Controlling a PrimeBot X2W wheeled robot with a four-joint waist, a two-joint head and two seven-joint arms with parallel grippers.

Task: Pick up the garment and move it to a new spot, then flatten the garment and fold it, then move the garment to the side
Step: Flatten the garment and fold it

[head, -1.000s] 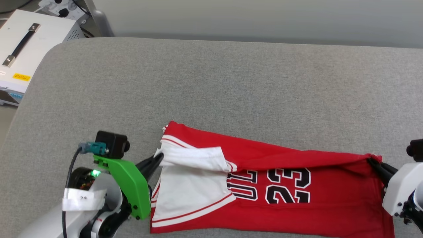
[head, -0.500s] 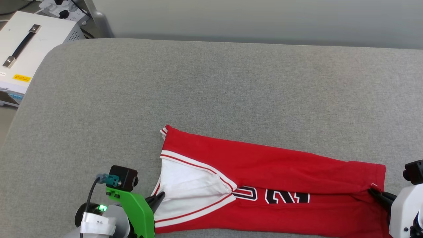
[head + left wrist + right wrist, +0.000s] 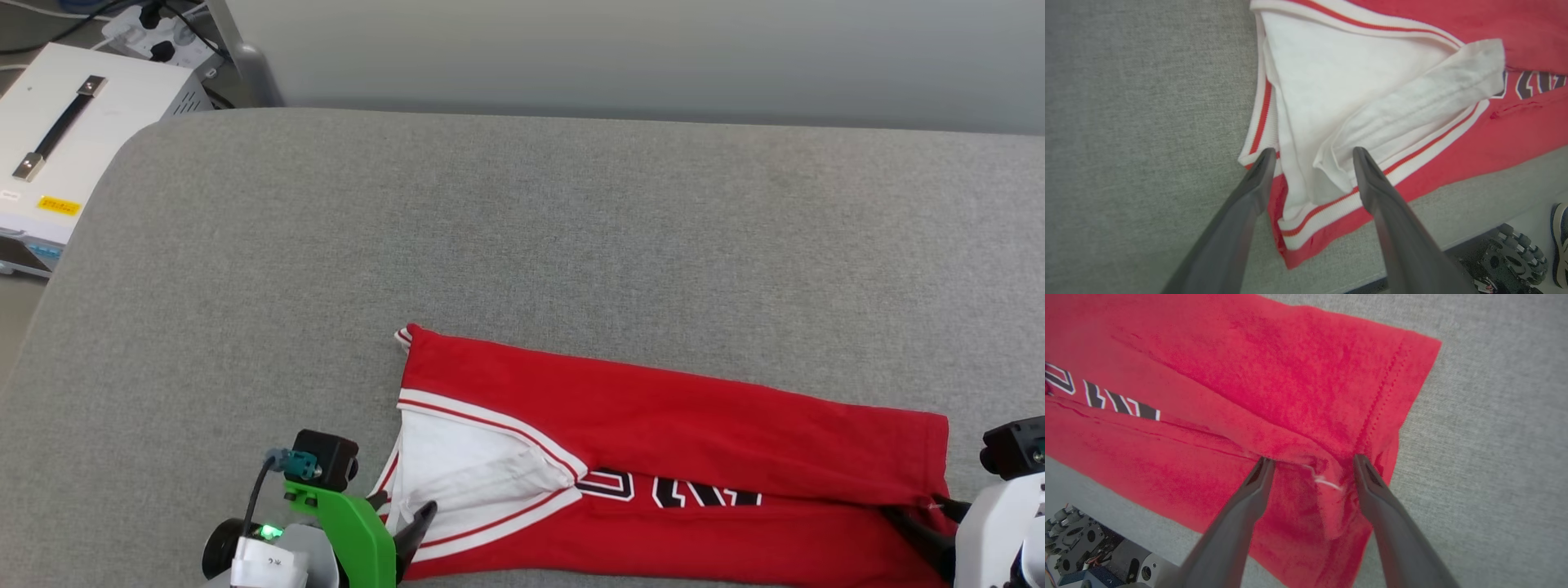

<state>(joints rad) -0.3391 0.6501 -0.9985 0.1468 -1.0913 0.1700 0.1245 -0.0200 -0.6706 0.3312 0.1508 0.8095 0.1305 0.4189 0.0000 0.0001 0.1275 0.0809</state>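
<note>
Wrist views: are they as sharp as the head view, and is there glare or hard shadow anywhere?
Head view: even soft light, no glare, the garment sharp, a dim band along the far edge of the grey surface. Left wrist view: white sleeve crisp, left edge soft. Right wrist view: red cloth slightly smeared, hem stitching legible.

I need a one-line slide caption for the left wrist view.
Open left claw at the white sleeve of the folded red garment, lying on a grey padded surface.
</note>
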